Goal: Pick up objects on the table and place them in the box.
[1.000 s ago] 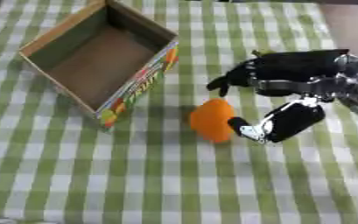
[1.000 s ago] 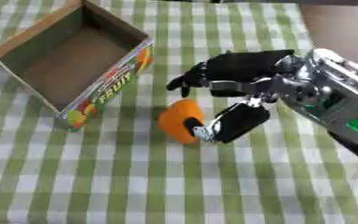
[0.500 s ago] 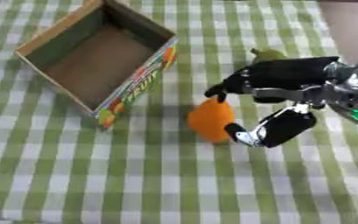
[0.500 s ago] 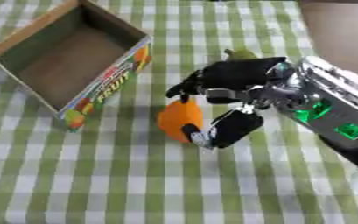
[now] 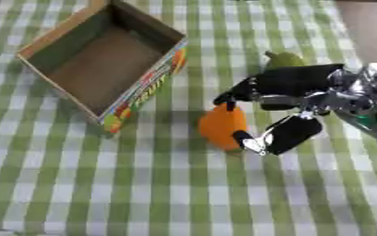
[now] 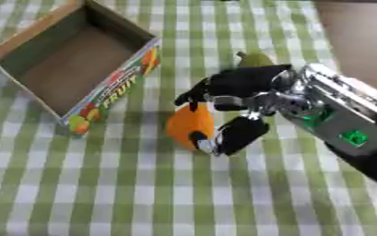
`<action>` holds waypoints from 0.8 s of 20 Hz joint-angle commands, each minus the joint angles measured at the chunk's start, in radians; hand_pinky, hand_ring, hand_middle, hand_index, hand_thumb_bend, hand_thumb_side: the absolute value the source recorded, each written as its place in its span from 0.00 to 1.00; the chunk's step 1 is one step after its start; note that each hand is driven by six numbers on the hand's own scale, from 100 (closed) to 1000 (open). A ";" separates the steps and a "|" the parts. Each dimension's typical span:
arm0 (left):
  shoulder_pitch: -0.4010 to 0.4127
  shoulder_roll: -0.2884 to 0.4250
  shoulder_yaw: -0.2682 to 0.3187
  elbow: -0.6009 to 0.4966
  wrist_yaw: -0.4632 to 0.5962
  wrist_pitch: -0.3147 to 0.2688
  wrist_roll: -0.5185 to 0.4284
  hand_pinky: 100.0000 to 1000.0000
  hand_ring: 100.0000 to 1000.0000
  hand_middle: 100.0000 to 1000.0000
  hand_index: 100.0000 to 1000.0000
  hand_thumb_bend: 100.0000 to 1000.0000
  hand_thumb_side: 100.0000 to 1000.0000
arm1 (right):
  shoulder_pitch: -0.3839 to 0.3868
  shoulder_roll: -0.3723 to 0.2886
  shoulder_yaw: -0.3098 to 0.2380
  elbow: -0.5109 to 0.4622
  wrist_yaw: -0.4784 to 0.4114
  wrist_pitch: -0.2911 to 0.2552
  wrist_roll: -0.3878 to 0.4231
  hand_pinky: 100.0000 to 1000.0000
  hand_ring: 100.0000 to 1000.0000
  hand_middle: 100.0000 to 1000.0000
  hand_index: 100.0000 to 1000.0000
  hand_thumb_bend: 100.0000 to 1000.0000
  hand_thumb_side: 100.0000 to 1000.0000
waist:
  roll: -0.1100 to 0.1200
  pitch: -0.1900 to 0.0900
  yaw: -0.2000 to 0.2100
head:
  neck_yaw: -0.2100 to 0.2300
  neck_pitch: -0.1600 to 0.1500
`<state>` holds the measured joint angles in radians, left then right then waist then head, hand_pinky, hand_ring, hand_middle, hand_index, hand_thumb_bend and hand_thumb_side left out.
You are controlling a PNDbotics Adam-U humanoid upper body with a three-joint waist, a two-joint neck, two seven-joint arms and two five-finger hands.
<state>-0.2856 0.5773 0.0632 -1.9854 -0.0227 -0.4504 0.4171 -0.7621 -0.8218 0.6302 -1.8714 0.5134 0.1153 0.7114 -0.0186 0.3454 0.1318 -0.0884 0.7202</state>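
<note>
The right robot hand (image 5: pixel 284 99) is curling around an orange fruit (image 5: pixel 223 127), fingers over its top and thumb against its near side; whether the fruit is resting on the green-checked tabletop (image 5: pixel 143 184) or just lifting off is hard to tell. The open cardboard box (image 5: pixel 103 62) is sitting just to its left. A green pear-like fruit (image 6: pixel 254 59) is peeking out behind the hand.

Right hand (image 5: pixel 284 99), fingers and thumb curled
</note>
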 commanded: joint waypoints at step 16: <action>-0.005 0.008 0.002 -0.015 0.008 0.001 -0.010 0.72 0.68 0.68 0.82 0.11 0.41 | -0.010 0.042 0.010 0.134 0.046 -0.065 -0.054 0.91 0.00 0.50 0.83 0.00 0.44 | 0.009 -0.006 0.007 | -0.014 -0.012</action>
<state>-0.2856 0.5691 0.0628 -1.9854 -0.0180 -0.4484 0.4127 -0.7617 -0.7676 0.6475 -1.7369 0.5666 0.0474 0.6658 -0.0143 0.3561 0.1377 -0.0996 0.7186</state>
